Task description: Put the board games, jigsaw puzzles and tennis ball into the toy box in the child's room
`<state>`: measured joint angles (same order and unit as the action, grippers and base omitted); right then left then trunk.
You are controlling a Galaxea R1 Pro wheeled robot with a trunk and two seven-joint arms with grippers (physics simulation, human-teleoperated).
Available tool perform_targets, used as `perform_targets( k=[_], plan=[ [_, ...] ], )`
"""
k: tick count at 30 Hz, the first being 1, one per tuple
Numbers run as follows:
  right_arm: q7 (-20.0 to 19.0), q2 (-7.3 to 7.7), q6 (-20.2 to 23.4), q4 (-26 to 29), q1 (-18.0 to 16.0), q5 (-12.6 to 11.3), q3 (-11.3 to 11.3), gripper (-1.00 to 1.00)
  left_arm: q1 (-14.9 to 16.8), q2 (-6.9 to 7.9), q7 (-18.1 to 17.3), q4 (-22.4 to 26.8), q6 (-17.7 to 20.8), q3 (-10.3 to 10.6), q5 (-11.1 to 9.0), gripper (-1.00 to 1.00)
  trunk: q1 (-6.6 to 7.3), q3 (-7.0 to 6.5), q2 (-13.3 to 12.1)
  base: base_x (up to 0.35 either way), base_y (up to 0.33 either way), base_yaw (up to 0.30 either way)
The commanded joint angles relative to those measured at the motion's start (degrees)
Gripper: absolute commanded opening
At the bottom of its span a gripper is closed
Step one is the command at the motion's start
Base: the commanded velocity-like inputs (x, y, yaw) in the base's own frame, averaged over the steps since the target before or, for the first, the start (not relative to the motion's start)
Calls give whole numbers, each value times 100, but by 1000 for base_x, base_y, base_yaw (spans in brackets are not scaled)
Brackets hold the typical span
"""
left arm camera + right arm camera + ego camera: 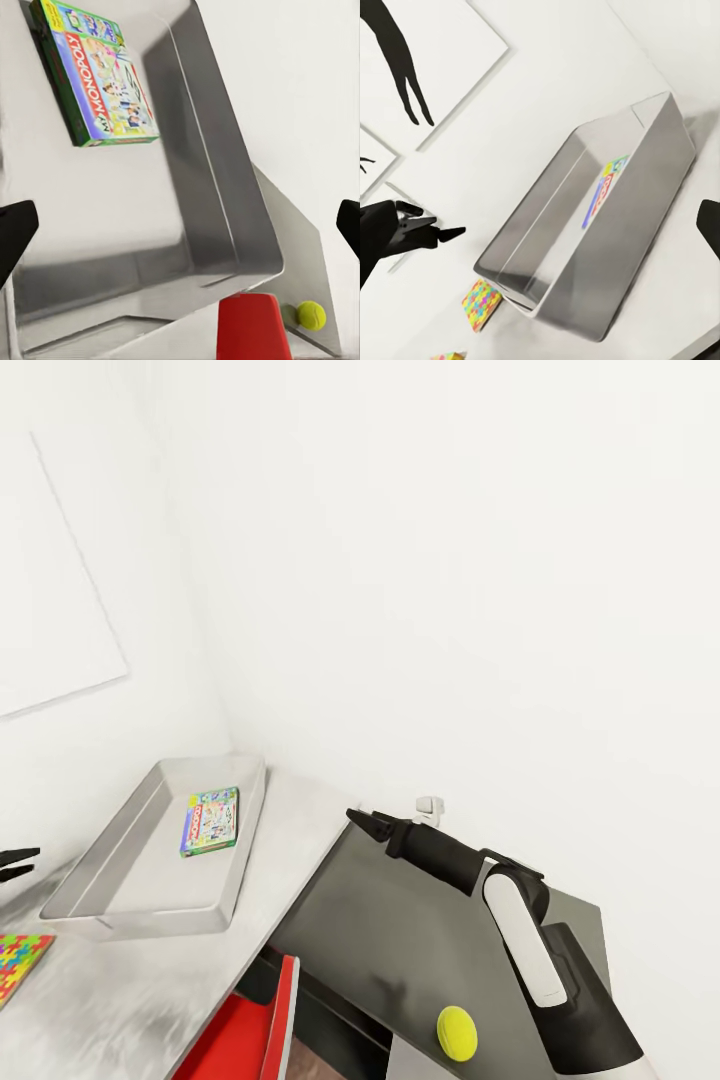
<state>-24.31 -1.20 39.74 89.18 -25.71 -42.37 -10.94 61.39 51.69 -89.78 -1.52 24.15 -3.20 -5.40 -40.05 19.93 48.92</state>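
The toy box (150,905) is a shallow grey tray with smooth sloping walls and rounded corners, sitting on the pale, faintly streaked top of the table (130,1010) in the far left corner against plain white walls. To its right the table drops to a lower, matt dark grey end unit (400,930). A flat rectangular board game (210,821), green-edged with a cartoon cover printed "Monopoly", lies flat on the tray floor toward its far end. A red block-shaped thing (262,1022) stands at the near edge between the pale top and the dark unit. A thin jigsaw puzzle (20,962) of interlocking coloured pieces lies on the table just left of the tray's near corner. The round yellow-green tennis ball (457,1032) rests on the dark unit, near side. The right gripper (366,822) hangs over the dark unit, its black fingers spread wide and empty. The left gripper (14,861) hovers left of the tray, fingers wide apart, holding nothing.
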Motion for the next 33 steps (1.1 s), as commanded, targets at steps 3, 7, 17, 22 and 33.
perform_targets(
  k=[3,7,17,22,33],
  plan=[
    [-4,-14,32,3,-5,-17,6,100,27,-295,-22,19,122,-57,19,100,-1,7,7,0,0,0],
    [1,-44,27,3,-5,-15,-11,100,81,-736,416,385,561,-91,-1,100,-1,5,7,0,0,0],
    [4,1,-210,3,-5,-14,-205,100,91,-1502,1164,1599,1630,-98,-5,100,-1,-69,7,0,0,0],
    [5,10,-274,3,-5,-16,-229,100,44,-1526,1168,1598,1640,-94,-10,100,-1,-116,7,0,0,0],
    [5,14,-299,-5,-5,-16,-252,100,-62,-1478,915,921,954,-109,-22,100,-1,-219,7,0,0,0]
  ],
)
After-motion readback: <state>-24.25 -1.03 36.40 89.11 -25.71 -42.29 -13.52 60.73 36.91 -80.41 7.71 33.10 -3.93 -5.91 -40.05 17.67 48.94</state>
